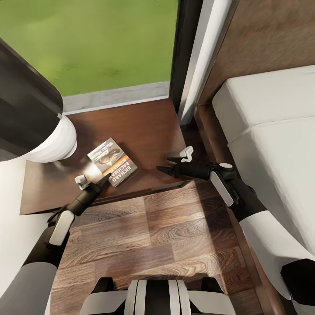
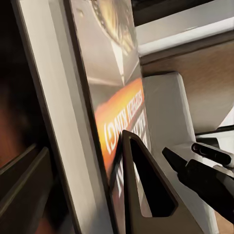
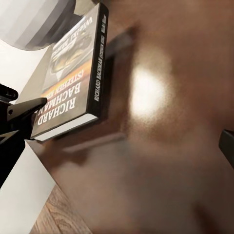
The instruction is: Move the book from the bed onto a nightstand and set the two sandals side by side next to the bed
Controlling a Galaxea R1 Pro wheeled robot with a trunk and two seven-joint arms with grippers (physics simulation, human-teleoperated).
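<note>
Book: small dark paperback (image 1: 112, 161) with orange band was held just above the dark-brown wooden nightstand (image 1: 148, 127), apparently brought there off the bed.
Left claw (image 1: 94, 180): fingers straddling the book's near edge, holding it.
Right claw (image 1: 177, 162): spread, empty, level above the nightstand.
Bed: white mattress (image 1: 271, 131) alongside.

Brown wood-plank floor (image 1: 166, 232) lay below the fingers. Beyond them, a tall dark-framed window (image 1: 186, 52) showed green grass (image 1: 105, 39) above a pale sill. A wood-panelled wall (image 1: 267, 35) rose to the right. A white lamp base (image 1: 54, 142) stood beside the left fingers.
</note>
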